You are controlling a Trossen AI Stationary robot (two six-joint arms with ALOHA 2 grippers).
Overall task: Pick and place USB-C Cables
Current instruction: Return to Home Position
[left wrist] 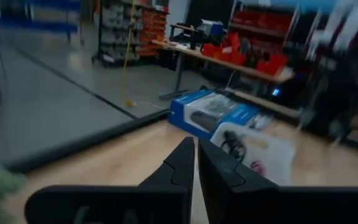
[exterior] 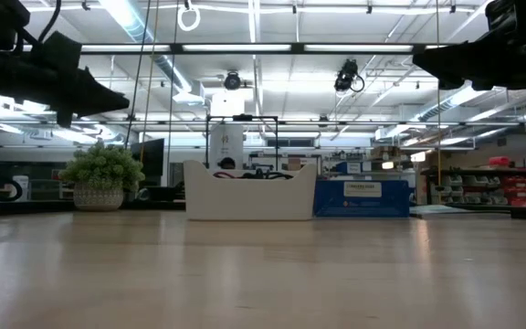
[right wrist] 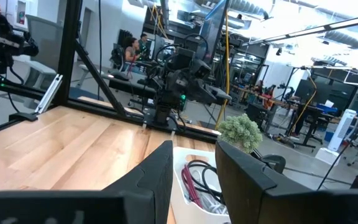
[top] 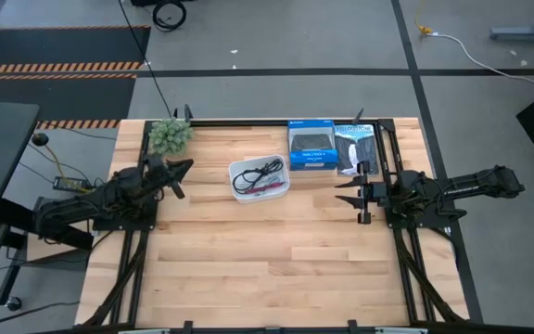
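High view first: the thin coiled USB-C cables [top: 263, 174] lie heaped inside a small white plastic bin [top: 234, 183] at the far middle of the light wooden tabletop [top: 267, 269]. A black cable [top: 267, 169] and a dark red cable [top: 269, 188] can be told apart; the others I cannot make out. Just right of the bin lies a blue retail box [top: 311, 146], with a thin, flat packet with a dark picture close beside it on the right. A small green potted plant [top: 171, 135] sits at the far left corner. The left tool [top: 185, 167] hovers above the tabletop near the plant, left of the bin, its fingers [left wrist: 182, 165] pressed almost together with only a sliver between them. The right tool [top: 339, 192] hangs right of the bin, near the box and the packet, its fingers [right wrist: 157, 168] spread apart and empty. Neither tool touches the bin.
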